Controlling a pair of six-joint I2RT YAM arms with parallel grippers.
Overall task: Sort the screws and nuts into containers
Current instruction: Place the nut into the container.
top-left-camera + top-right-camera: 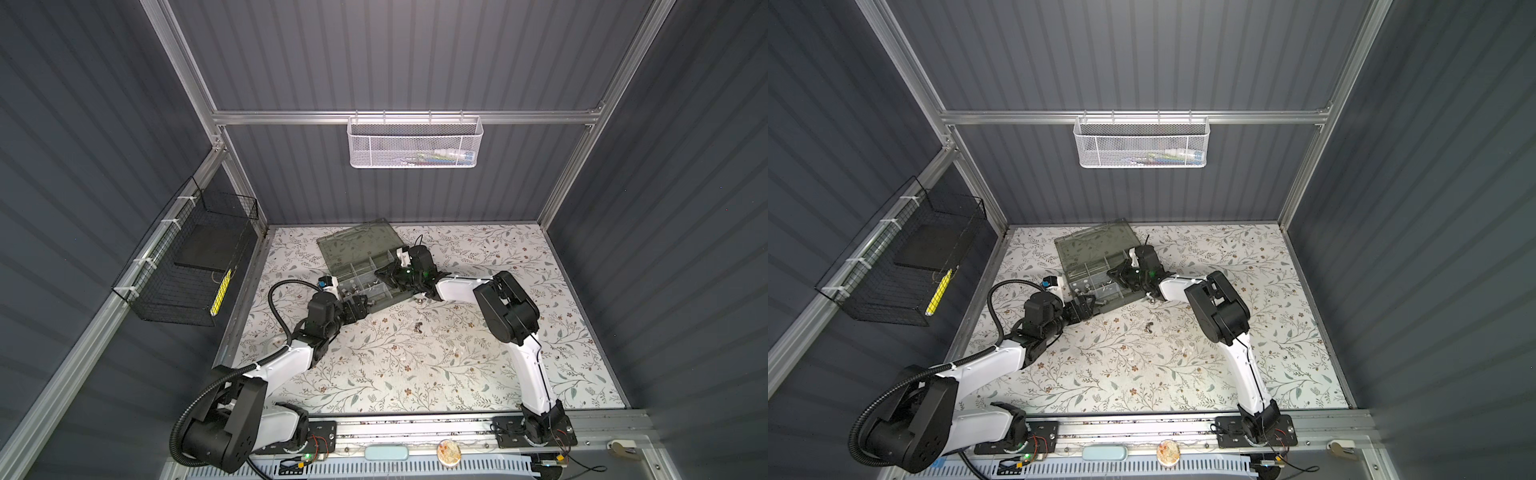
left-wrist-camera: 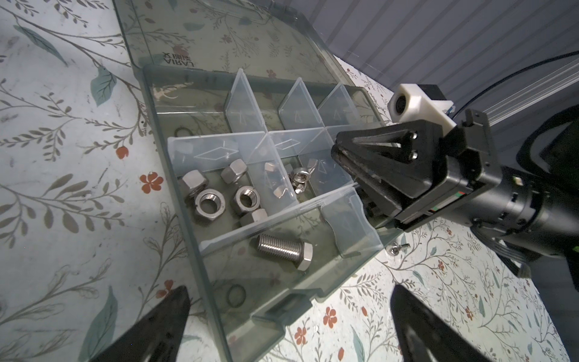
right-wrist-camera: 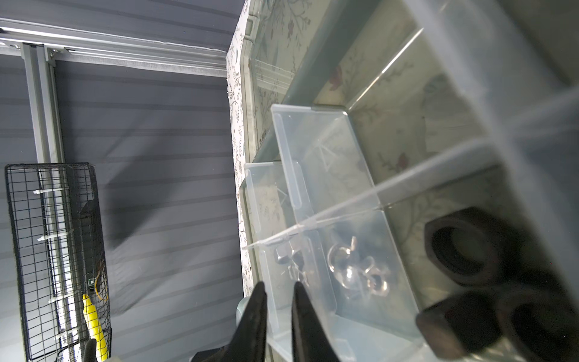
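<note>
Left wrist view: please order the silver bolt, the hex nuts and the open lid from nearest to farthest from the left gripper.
1. Silver bolt, in the compartment closest to the left gripper.
2. Hex nuts, one row farther in.
3. Open lid, lying flat beyond the case.

Shiny metal nuts (image 2: 193, 182) (translucent, glossy plastic dividers (image 2: 246, 106))

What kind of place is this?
Probably a robot test booth: grey panelled walls on an aluminium frame, a left arm and right arm bolted to a rail, and an organizer case of nuts.
</note>
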